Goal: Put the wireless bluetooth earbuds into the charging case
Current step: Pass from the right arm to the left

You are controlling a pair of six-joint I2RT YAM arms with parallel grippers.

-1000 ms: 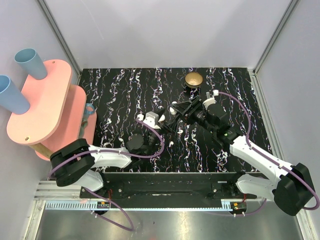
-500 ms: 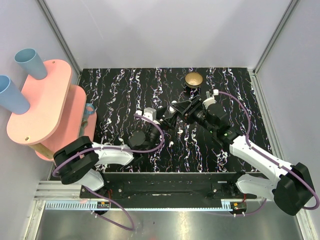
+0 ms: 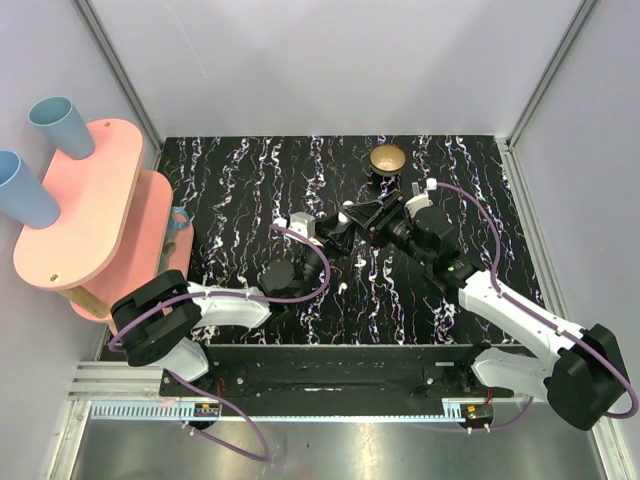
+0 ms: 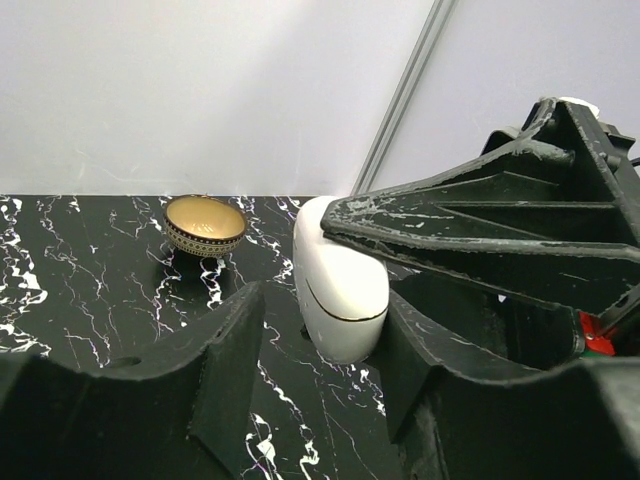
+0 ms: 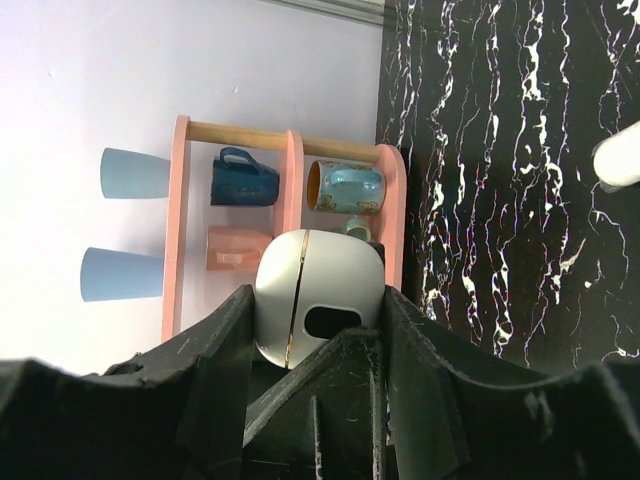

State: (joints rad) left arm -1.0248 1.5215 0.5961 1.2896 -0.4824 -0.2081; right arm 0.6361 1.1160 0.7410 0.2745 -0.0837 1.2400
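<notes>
The charging case (image 5: 318, 300) is white and rounded, its lid shut along a gold seam. My right gripper (image 5: 316, 308) is shut on it and holds it above the table at mid-table (image 3: 342, 222). In the left wrist view the case (image 4: 340, 285) hangs from the right fingers (image 4: 480, 215). My left gripper (image 4: 322, 335) is open, one finger on each side of the case's lower end, and sits just left of the right gripper (image 3: 316, 232). I cannot pick out the earbuds for sure; a small white speck (image 3: 343, 287) lies on the black tabletop near the arms.
A gold bowl stands at the back of the table, also in the left wrist view (image 4: 204, 224). A pink rack with mugs (image 3: 90, 215) and blue cups (image 3: 60, 125) stands off the left edge. Grey walls enclose the table.
My left gripper has moved towards the right gripper and now straddles the case's lower end. The right gripper has stayed put with the case.
</notes>
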